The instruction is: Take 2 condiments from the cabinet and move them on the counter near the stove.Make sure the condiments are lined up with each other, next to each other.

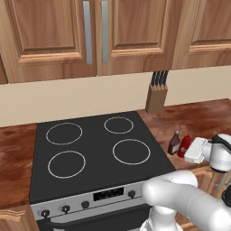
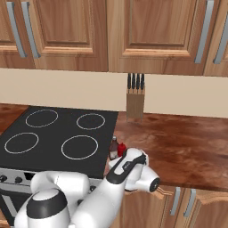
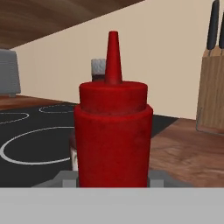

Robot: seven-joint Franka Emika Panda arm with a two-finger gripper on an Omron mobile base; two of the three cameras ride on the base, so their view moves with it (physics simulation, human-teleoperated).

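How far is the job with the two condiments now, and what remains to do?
Nearly finished. The dark sauce bottle already stands on the counter by the stove. The red squeeze bottle stands upright right beside it, with the gripper closed around it. What remains: open the gripper, pull the arm away, and confirm that the two bottles stay lined up.

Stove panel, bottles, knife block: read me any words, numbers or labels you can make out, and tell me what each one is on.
No text can be read.
Stove front panel display: pale marks, too small and blurred to read.
Dark brown sauce bottle: no legible label.
Red squeeze bottle: plain red, no print.
Knife block: no marking.
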